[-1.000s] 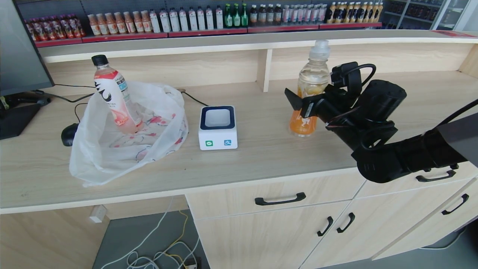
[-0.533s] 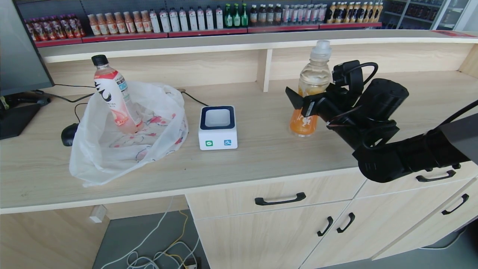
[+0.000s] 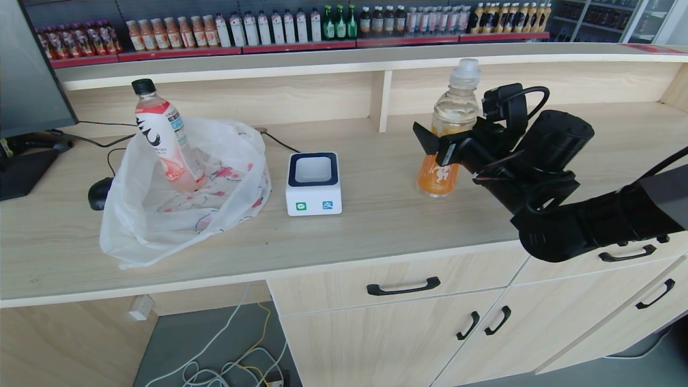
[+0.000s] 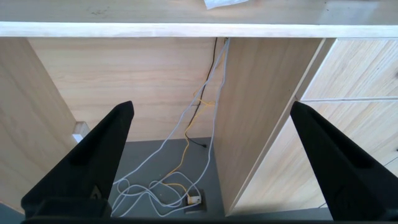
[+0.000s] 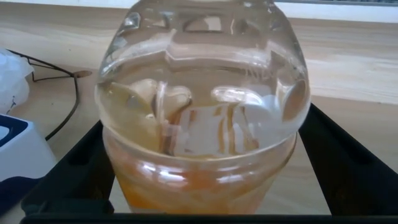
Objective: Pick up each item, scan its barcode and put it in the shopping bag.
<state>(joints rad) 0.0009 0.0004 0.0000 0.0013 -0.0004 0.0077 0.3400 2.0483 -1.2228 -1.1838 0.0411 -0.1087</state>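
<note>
Holds open right claw around orange bottle [image 3: 438, 177] at back right of tabletop [image 3: 376, 226]; holds left claw [image 4: 208, 162] wide open, empty.

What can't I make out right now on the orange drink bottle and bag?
Orange drink bottle barcode: head view, too small, partly behind the right gripper; right wrist view, blurred.
Shopping bag: left wrist view, cut off by the picture edge.
Scanner: right wrist view, cut off by the edge.
</note>
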